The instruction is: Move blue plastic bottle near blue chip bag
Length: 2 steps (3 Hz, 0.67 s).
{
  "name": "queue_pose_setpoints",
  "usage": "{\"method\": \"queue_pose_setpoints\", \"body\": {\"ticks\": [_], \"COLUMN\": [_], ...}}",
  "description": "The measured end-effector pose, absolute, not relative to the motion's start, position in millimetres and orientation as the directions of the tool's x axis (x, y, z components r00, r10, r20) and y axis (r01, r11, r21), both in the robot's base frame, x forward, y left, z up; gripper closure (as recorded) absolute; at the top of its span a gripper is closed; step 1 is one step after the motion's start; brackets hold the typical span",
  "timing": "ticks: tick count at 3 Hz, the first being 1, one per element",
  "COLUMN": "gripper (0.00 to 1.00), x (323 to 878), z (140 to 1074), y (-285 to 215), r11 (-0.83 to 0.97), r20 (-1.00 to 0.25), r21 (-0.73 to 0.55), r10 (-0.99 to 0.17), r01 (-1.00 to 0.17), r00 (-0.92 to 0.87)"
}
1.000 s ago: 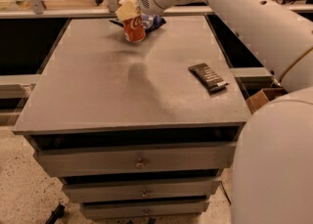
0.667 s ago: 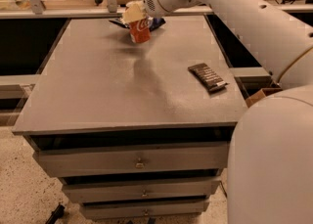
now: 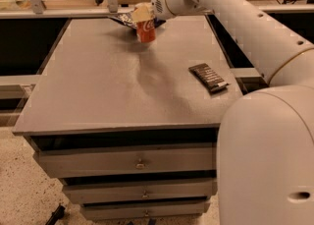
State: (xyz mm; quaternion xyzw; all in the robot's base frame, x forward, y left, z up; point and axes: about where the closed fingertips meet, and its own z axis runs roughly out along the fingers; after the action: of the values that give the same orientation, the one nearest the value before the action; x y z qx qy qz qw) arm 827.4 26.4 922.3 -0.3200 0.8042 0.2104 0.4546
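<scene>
The red-orange Coca-Cola can [image 3: 145, 31] stands upright at the far edge of the grey table [image 3: 98, 81]. No blue bottle shows. My gripper [image 3: 142, 13] is right above the can, its cream fingers [image 3: 143, 11] closed around the can's top. The dark-blue chip bag [image 3: 121, 18] lies just behind the can at the table's back edge. The can and my gripper hide most of it, and only small parts show on either side of the can. My white arm [image 3: 235, 13] reaches in from the right.
A black bar-shaped packet [image 3: 208, 77] lies on the right side of the table. Drawers [image 3: 140, 162] sit below the tabletop. A shelf with a metal rail [image 3: 59, 10] runs behind the table. My white base [image 3: 267, 160] fills the lower right.
My gripper has moved a little to the right with the can. The can has gone from tilted to upright, next to the chip bag.
</scene>
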Motion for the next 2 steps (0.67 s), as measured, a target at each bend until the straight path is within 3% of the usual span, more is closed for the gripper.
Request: {"method": "queue_pose_setpoints", "body": {"ticks": [1,2], "gripper": [1.00,0.82], "x": [837.5,837.5], "z": [910.5,899.3], "y": [38.9,42.8], "r11": [0.709,0.718], "r20": [-0.866,-0.854], "r21": [0.085,0.099], "r10": [-0.294,-0.294], "r01": [-0.700,-0.689], "r00": [-0.403,-0.429]}}
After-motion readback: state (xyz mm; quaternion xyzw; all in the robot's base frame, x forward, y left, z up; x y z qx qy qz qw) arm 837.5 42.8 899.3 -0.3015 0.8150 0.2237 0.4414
